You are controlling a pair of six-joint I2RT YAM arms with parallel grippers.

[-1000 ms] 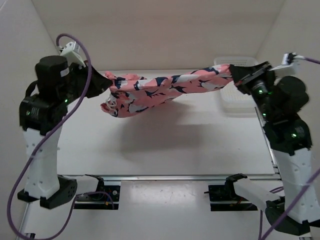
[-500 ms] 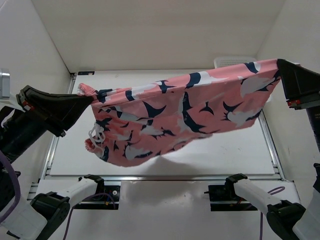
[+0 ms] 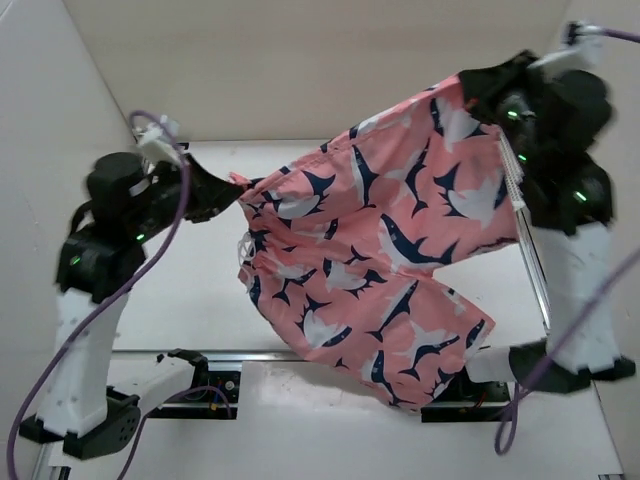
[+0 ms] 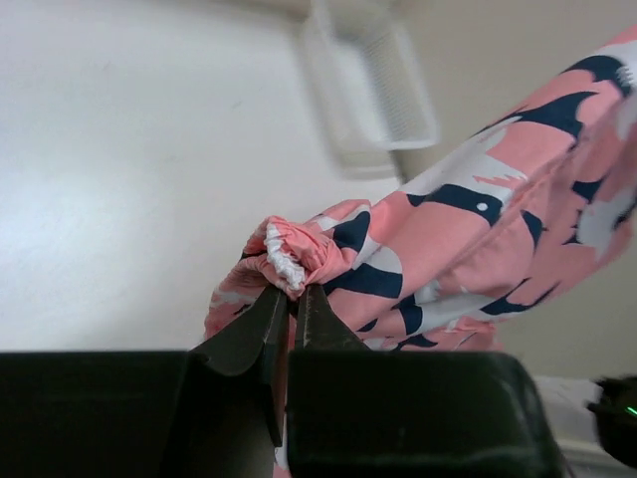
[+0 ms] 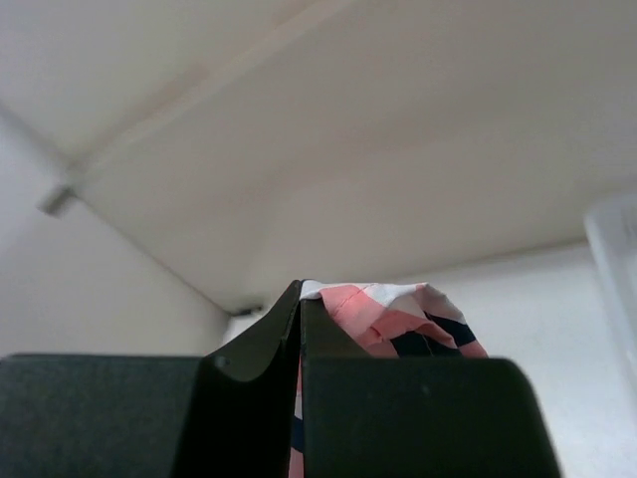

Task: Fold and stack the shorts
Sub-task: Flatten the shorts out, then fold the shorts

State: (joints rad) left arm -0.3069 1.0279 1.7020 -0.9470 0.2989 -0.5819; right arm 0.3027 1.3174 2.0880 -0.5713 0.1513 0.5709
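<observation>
My left end effector (image 3: 232, 187) pinches the shorts (image 3: 390, 250) low, my right end effector (image 3: 468, 92) high — cloth slanting between.

The left pincer (image 3: 233, 186) clamps low, right pincer (image 3: 466, 88) high

the shorts (image 3: 385, 250), coral-pink with navy and white fish shapes, hang spread open and slanted above the table.

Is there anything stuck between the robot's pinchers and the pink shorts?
No, nothing visible. The left gripper is shut on a bunched edge of the shorts, and the right gripper is shut on another edge, so the shorts hang between them above the table.
</observation>
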